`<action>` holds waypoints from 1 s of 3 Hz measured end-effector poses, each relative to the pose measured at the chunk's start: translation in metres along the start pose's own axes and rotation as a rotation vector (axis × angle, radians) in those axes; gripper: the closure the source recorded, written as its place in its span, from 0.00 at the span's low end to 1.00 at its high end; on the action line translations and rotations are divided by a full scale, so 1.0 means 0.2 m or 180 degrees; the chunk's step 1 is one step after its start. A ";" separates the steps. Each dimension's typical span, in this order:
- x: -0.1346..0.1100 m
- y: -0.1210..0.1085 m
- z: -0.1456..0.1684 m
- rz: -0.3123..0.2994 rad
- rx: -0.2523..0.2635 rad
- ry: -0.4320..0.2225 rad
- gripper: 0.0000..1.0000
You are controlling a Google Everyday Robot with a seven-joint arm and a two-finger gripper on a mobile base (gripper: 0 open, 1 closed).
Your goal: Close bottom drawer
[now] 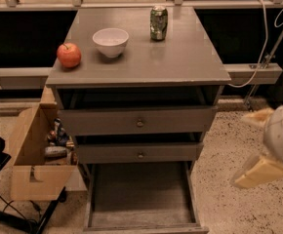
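1. Low at the right edge, beside the cabinet and over the floor: gripper [240, 150], two tan fingers [259, 171] spread wide apart, nothing held between them, touching nothing.
2. Left of the gripper and apart from it, at the cabinet's foot: bottom drawer [139, 194], pulled far out towards the near side, long grey tray open to view, front panel cut by the lower edge of the view.
3. Above it, stacked: middle drawer [175, 152], then top drawer [180, 122], each with a small round knob at centre and a dark gap above.
4. On the grey cabinet top [185, 57]: apple [69, 55] at the left edge, white bowl [111, 42] just right of it, green can [158, 23] upright towards the far side.
5. Left of the cabinet, on the floor: open cardboard box [27, 179] with clutter inside.
6. Underfoot: speckled floor [229, 208].
7. Behind, on the far right: pale ledge [258, 73] with a cable [265, 33] hanging to it.
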State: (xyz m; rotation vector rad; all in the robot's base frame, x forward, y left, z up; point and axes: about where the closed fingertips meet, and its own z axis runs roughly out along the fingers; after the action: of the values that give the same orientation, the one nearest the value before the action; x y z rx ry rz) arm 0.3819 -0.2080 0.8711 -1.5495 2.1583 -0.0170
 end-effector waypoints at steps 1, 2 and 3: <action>0.16 0.20 0.33 0.0214 -0.0145 -0.0060 0.41; 0.31 0.45 0.70 0.0352 -0.0478 -0.0024 0.64; 0.41 0.61 0.97 0.0543 -0.0746 -0.0028 0.88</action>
State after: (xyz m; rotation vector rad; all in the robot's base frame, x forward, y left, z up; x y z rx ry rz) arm 0.3282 -0.1874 0.6334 -1.4768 2.3459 0.3082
